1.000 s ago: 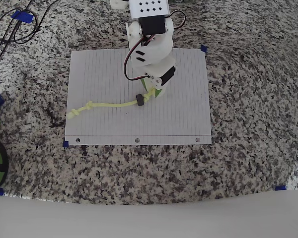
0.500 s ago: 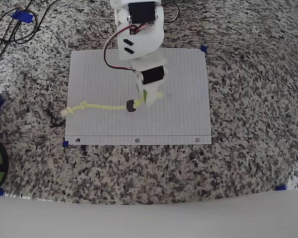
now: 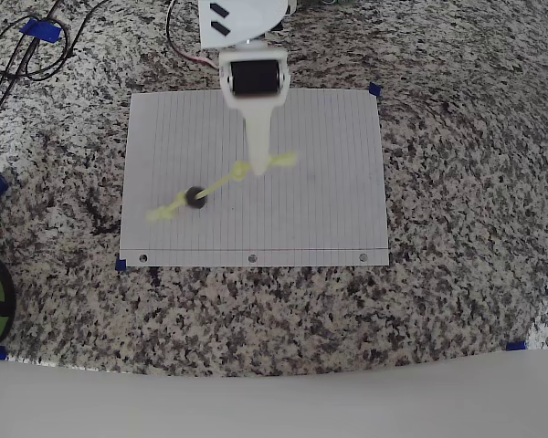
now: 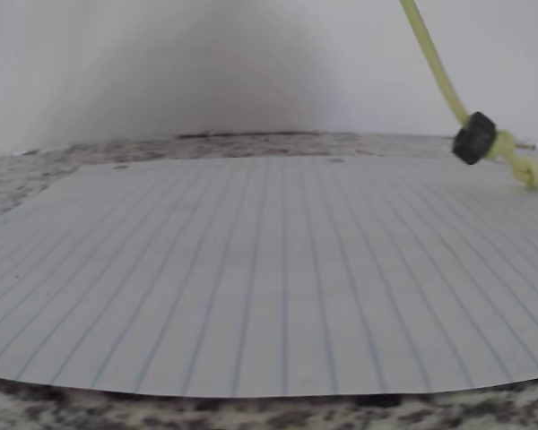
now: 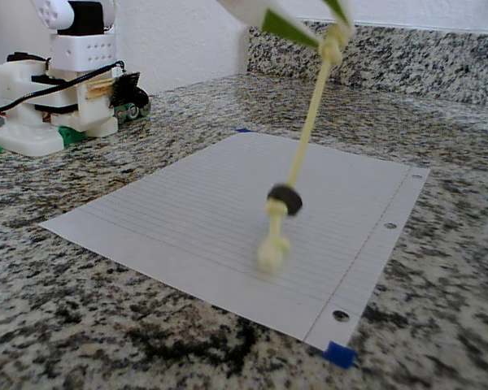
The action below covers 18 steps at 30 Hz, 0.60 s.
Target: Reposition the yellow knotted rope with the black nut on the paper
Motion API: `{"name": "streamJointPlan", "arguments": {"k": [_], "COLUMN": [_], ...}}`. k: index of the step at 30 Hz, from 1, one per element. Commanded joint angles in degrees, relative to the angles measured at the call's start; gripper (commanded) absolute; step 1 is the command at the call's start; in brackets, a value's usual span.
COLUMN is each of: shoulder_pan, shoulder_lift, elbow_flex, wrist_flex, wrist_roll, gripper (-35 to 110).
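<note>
Rope (image 5: 302, 142) hangs from gripper (image 5: 309, 24) above paper (image 5: 187, 219); nut (image 5: 284, 199) near lower end; paper on counter (image 5: 439, 268).

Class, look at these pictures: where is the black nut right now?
The black nut hangs in the air above the paper, threaded low on the yellow knotted rope that dangles from the gripper, just above its bottom knots.

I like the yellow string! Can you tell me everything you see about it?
The yellow knotted rope is a thin, pale yellow-green cord, lifted off the paper. The gripper pinches a knot at its top end. It hangs slanted, slightly blurred, with a black nut threaded low, resting just above the bottom knots.
</note>
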Motion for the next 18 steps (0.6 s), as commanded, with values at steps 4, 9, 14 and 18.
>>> {"name": "streamJointPlan", "arguments": {"k": [4, 9, 14, 18], "shoulder_pan": [-4.04, -5.45, -6.33, -2.81], "shoulder_lift": [16.17, 23.20, 30.59, 33.75], "elbow_flex": [3.96, 4.75, 5.36, 5.36], "wrist_flex": [3.08, 6.33, 7.73, 7.73], "wrist_roll": [-7.82, -15.73, -23.99, -26.10], "gripper": [0, 0, 0, 0]}}
